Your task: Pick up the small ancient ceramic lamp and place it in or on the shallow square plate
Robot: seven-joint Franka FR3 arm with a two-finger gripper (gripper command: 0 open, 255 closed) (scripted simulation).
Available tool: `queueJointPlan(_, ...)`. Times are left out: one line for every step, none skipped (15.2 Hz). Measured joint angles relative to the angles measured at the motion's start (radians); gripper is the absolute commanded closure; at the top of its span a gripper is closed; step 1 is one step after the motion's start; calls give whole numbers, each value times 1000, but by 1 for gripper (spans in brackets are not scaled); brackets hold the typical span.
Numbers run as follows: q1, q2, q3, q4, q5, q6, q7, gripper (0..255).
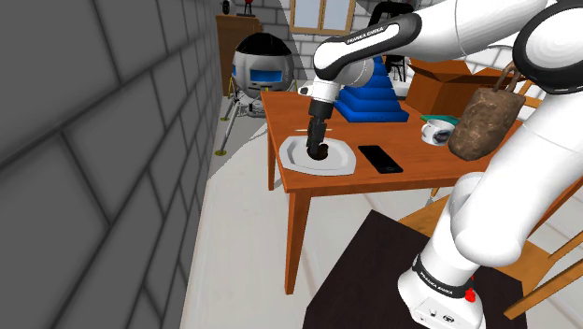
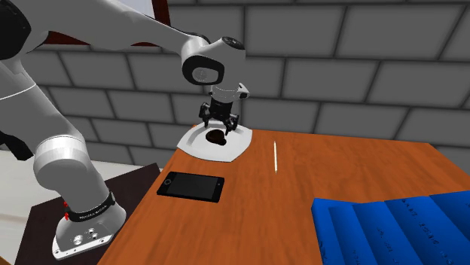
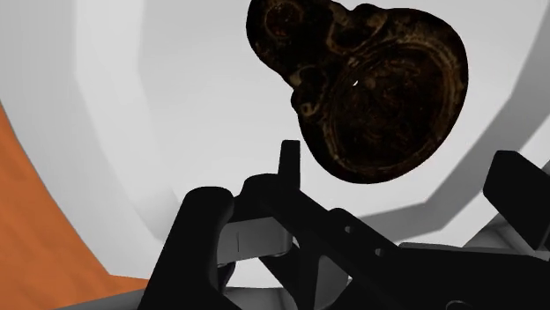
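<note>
The lamp (image 2: 217, 137), a small dark brown, nearly black rounded piece, lies on the white shallow square plate (image 2: 197, 147) at the table's corner near the brick wall. My gripper (image 2: 219, 123) points straight down over it, open, with a finger on each side of the lamp. In the wrist view the lamp (image 3: 370, 88) rests on the plate (image 3: 159, 132) just past the fingertips; the gripper (image 3: 401, 158) stands wide, and one finger (image 3: 516, 180) is clearly apart from the lamp. From the shoulder, the gripper (image 1: 316, 147) hangs over the plate (image 1: 344, 163) and partly hides the lamp (image 1: 319, 152).
A black flat phone (image 1: 380, 158) (image 2: 191, 185) lies beside the plate on the wooden table (image 2: 316, 173). A blue stepped block (image 1: 372, 93) (image 2: 399, 226), a white mug (image 1: 434, 131), a cardboard box (image 1: 448, 84) and a brown rocky weight (image 1: 484, 120) stand further along. A grey brick wall (image 2: 339, 68) runs behind.
</note>
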Motion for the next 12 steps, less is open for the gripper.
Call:
queueJointPlan(0, 0, 0, 0, 0, 0, 0, 0)
queueJointPlan(0, 0, 0, 0, 0, 0, 0, 0)
queueJointPlan(0, 0, 0, 0, 0, 0, 0, 0)
queueJointPlan(0, 0, 0, 0, 0, 0, 0, 0)
queueJointPlan(-1, 0, -2, 16, -2, -16, 1, 0)
queueJointPlan(-3, -2, -4, 39, -6, -40, 5, 0)
queueJointPlan(-7, -8, -7, 58, -11, -65, 7, 0)
queueJointPlan(-9, -9, -10, 83, -14, -92, 8, 0)
queueJointPlan(-12, -14, -13, 96, -18, -110, 9, 0)
queueJointPlan(-13, -14, -14, 103, -19, -118, 9, 0)
queueJointPlan(-13, -14, -14, 106, -19, -121, 9, 0)
queueJointPlan(-13, -14, -14, 108, -20, -123, 10, 0)
